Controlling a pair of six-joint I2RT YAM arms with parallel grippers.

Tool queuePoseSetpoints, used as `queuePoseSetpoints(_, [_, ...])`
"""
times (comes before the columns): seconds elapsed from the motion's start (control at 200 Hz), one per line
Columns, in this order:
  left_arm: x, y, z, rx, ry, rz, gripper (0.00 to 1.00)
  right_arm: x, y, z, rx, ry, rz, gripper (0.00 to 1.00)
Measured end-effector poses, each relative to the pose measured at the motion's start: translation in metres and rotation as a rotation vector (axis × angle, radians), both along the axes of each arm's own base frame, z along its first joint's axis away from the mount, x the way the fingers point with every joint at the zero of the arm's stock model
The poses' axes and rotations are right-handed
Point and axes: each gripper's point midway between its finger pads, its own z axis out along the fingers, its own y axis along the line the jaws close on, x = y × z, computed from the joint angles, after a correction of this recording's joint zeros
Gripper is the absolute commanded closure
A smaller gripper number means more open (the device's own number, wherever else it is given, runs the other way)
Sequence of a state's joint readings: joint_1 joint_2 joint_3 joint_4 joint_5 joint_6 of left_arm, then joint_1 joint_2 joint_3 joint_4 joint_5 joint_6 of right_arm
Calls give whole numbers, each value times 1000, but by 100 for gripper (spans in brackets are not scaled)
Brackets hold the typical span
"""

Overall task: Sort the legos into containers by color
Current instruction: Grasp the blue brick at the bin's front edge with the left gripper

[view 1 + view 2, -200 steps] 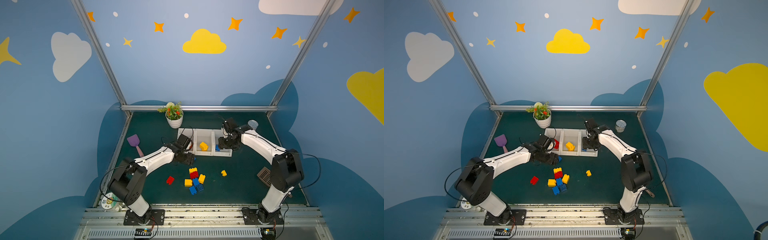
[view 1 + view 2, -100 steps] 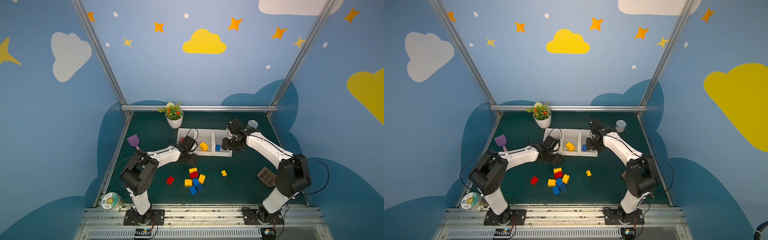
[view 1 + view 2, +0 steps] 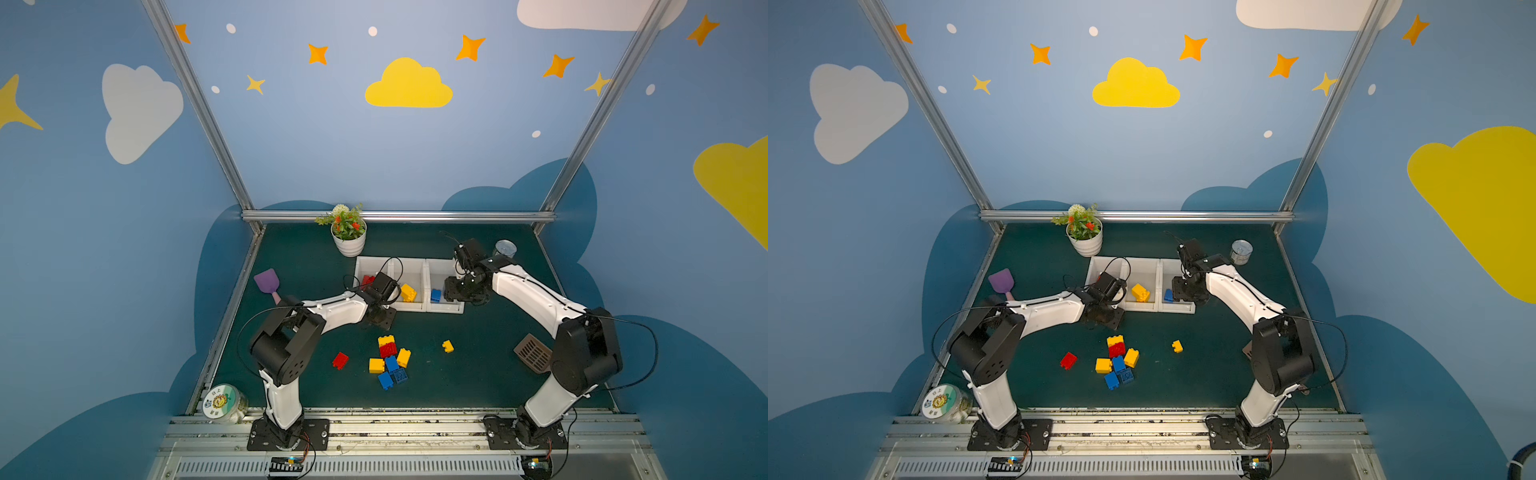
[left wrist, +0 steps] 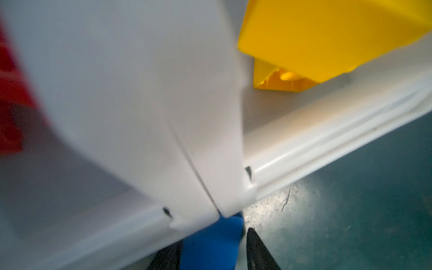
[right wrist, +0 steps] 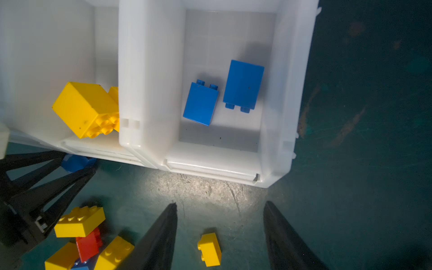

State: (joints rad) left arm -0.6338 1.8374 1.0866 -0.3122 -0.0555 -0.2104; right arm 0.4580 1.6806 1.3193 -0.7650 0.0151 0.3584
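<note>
Green mat [image 3: 478, 374], 3 containers [image 5: 149, 70]. Pinches blue brick [image 4: 210, 254] with left gripper [image 4: 214, 237], just beside container wall; may snag rim on lift, drop brick. Right gripper [image 5: 219, 208] wide, empty.

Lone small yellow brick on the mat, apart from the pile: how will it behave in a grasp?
The yellow brick looks like rigid moulded plastic, so it probably won't deform. Flat, boxy faces: unlikely to roll. Smooth-looking and small, so it may slip or twist if pinched off-centre.
</note>
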Motion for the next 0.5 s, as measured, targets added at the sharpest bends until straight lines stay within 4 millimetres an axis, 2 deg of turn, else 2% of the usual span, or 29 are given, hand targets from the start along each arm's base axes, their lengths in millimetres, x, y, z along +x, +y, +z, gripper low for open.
queuePoseSetpoints(0.2, [-2, -3, 0, 11, -7, -15, 68, 0, 0, 0, 1, 0, -2, 41])
queuePoseSetpoints(0.501, [-11, -15, 0, 23, -1, -59, 70, 0, -1, 4, 5, -11, -4, 42])
